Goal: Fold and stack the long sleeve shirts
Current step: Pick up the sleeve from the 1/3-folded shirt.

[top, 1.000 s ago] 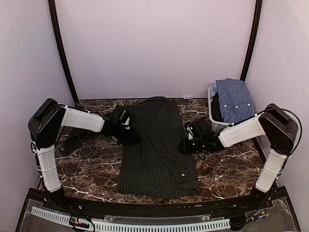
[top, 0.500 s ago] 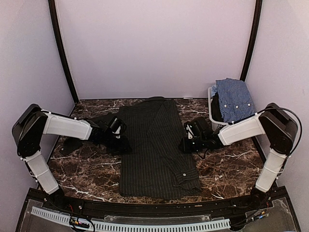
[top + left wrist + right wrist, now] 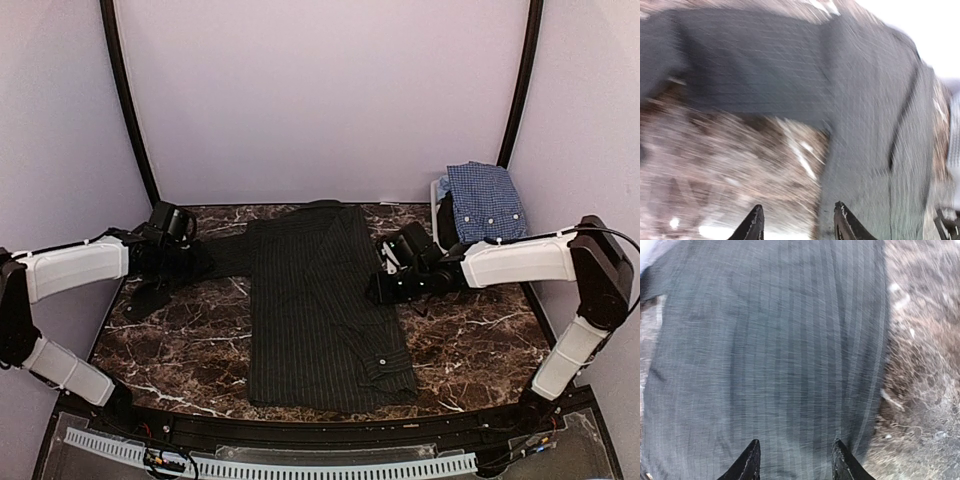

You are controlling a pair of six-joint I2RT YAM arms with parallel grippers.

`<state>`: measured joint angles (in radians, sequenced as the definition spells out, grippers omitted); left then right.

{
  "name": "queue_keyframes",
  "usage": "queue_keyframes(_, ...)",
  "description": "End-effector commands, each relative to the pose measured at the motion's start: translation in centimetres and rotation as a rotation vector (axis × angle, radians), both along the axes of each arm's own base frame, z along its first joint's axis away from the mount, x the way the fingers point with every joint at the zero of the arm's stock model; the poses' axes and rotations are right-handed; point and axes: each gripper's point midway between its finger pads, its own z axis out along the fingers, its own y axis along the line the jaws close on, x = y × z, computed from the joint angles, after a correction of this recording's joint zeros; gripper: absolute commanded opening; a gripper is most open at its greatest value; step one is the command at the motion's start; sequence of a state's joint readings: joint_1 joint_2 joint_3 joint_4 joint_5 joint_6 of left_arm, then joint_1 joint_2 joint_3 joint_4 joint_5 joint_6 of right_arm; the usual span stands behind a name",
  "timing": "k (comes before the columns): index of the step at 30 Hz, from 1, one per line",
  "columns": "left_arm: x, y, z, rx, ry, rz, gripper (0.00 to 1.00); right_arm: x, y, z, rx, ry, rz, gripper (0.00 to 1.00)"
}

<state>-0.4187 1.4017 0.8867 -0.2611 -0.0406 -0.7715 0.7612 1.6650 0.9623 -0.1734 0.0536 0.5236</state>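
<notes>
Black pinstriped shirt (image 3: 320, 300) lies flat mid-table (image 3: 470, 345), its sleeve (image 3: 225, 255) trailing left; the blue-checked shirt (image 3: 485, 205) sits in the basket (image 3: 455, 262).

Top view: left gripper (image 3: 198, 260) is at the sleeve, right gripper (image 3: 383, 287) at the shirt's right edge.

Left wrist view: fingers parted, nothing held.

Right wrist view: fingers likewise parted and empty over cloth.

Risk: closing on 1 layer only, or pulling unevenly, would probably drag the body askew.

1. I am finding no text, label, brand, number or sign that I can read in any of my three views.
2. Both my wrist cameras are showing the black pinstriped shirt (image 3: 770, 355) blurred, too smeared for me to be reading anything small on it.
</notes>
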Motion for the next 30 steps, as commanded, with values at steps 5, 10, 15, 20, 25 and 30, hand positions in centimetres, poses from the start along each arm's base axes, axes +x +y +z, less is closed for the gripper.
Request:
queue_keyframes(5, -2.6, 12.4, 1.1, 0.144, -0.011, 0.389, 0.52, -1.1, 2.5, 5.5, 0.051, -0.097, 0.071, 0.47)
queue_keyframes(10, -4.6, 17.6, 0.5, 0.124, 0.005, 0.565, 0.53, -2.0, 3.0, 7.1, 0.079, -0.122, 0.108, 0.48)
queue_keyframes(15, -7.2, 22.3, -1.1, 0.105, 0.023, 0.742, 0.57, -2.8, 3.0, 8.3, 0.117, -0.141, 0.128, 0.48)
queue_keyframes(20, -7.8, 23.2, -3.0, 0.05, 0.039, 0.757, 0.63, -3.3, 2.7, 8.9, 0.138, -0.152, 0.134, 0.49)
queue_keyframes(25, -7.9, 22.6, -5.0, 0.011, 0.055, 0.742, 0.61, -3.6, 2.7, 8.9, 0.144, -0.153, 0.143, 0.49)
queue_keyframes(30, -6.6, 21.6, -6.1, -0.032, 0.039, 0.672, 0.55, -3.7, 2.6, 8.7, 0.141, -0.151, 0.149, 0.49)
